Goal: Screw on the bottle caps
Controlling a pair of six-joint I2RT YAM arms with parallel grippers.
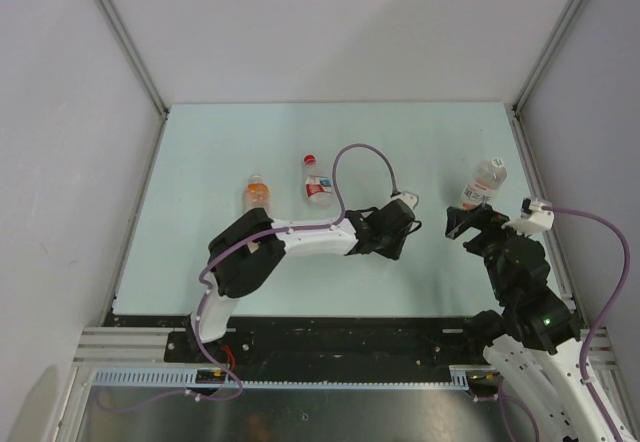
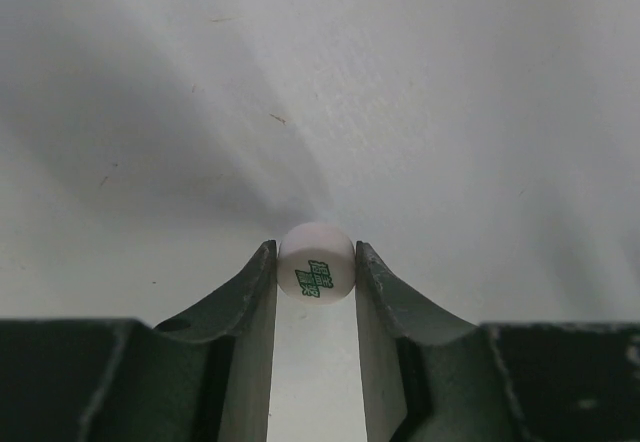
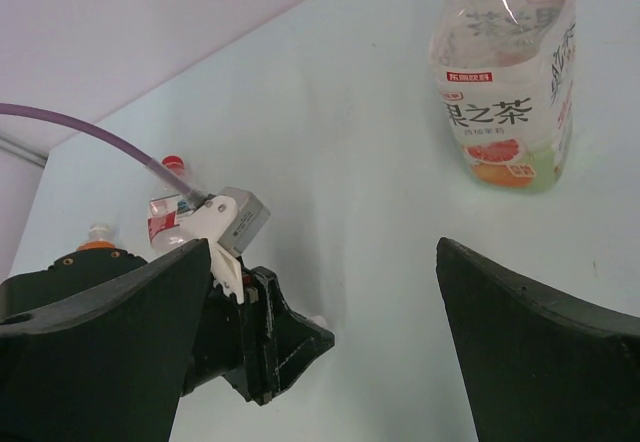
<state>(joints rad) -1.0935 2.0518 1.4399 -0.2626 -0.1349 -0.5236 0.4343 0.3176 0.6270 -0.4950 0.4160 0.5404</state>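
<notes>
My left gripper [image 2: 316, 254] is shut on a white bottle cap [image 2: 316, 264] with green print, pinched between its fingertips low over the table. In the top view this gripper [image 1: 407, 225] sits mid-table. The right gripper [image 3: 322, 252] is open wide and holds nothing. It faces the left gripper [image 3: 268, 347], where the cap [image 3: 319, 319] peeks out. A bottle with a white label and dark print [image 3: 507, 82] stands upright just beyond the right gripper [image 1: 468, 224]; its top is cut off. The orange bottle [image 1: 257, 194] and the red-and-white labelled bottle [image 1: 318, 184] with a red cap stand to the left.
The pale table [image 1: 200, 252] is fenced by grey walls on the left [image 1: 60, 162], back and right. A purple cable [image 1: 362, 150] arcs over the left arm. The right arm's base [image 1: 540, 322] stands at the near right edge.
</notes>
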